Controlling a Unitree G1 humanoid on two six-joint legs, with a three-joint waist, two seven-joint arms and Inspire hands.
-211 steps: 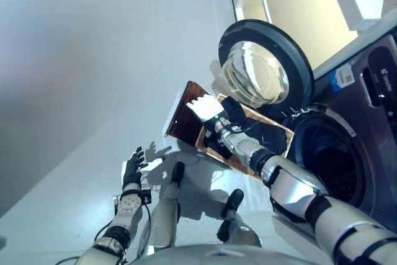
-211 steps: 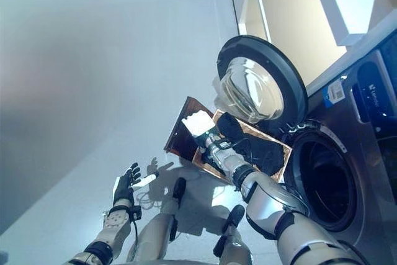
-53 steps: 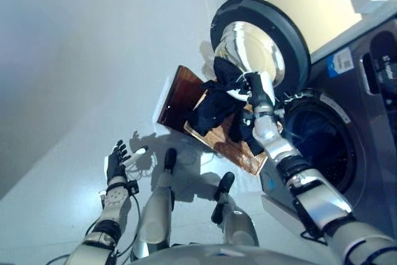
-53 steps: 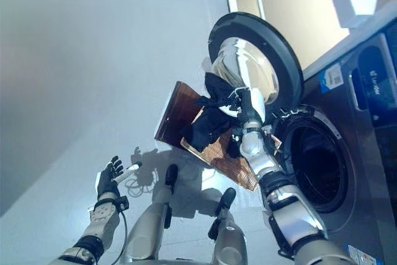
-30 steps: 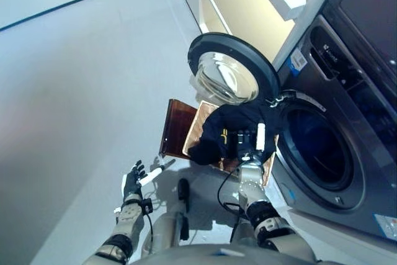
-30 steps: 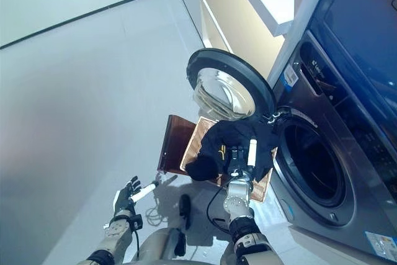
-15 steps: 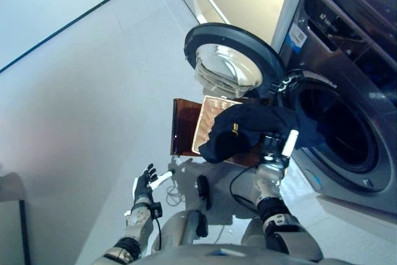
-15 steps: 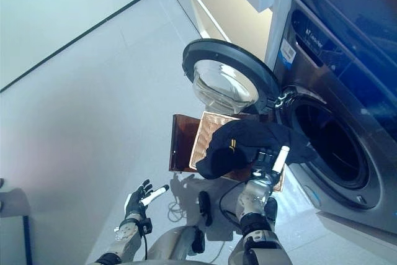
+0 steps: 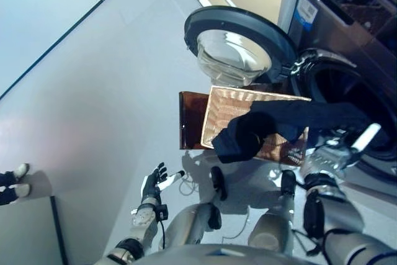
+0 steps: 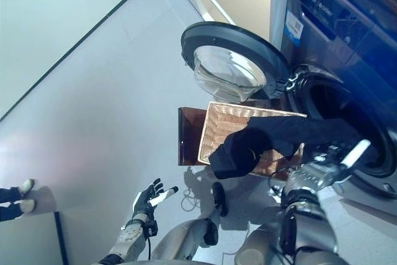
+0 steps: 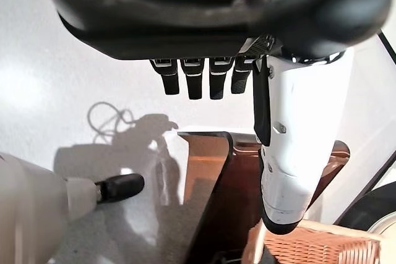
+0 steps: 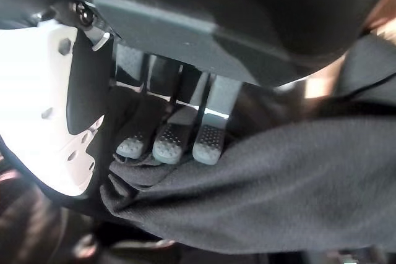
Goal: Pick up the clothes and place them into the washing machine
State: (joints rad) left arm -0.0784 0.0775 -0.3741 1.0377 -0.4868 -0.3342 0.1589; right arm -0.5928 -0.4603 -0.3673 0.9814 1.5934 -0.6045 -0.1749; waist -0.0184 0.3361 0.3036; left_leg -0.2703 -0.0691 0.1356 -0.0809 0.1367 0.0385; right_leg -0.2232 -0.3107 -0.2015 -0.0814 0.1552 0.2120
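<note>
A dark garment [image 9: 279, 123] hangs from my right hand [image 9: 327, 155], stretched from above the wicker basket [image 9: 231, 111] across to the washing machine's drum opening [image 10: 350, 113]. In the right wrist view the fingers [image 12: 170, 142] and white-covered thumb are curled into the dark cloth [image 12: 278, 196]. The basket stands on a low brown stand below the open round door [image 9: 239, 40] and looks bare inside where it shows. My left hand [image 10: 149, 200] is low at the left over the floor, open and holding nothing, fingers [image 11: 195, 78] straight.
The basket's brown stand juts out beside it, also seen in the left wrist view. The machine's dark front panel [image 10: 335, 17] rises at the right. A person's shoes [image 9: 12, 178] show at the left edge.
The camera has swung, shifting the whole picture. My right hand has carried the garment right, from over the basket to the drum opening. The left hand stays open.
</note>
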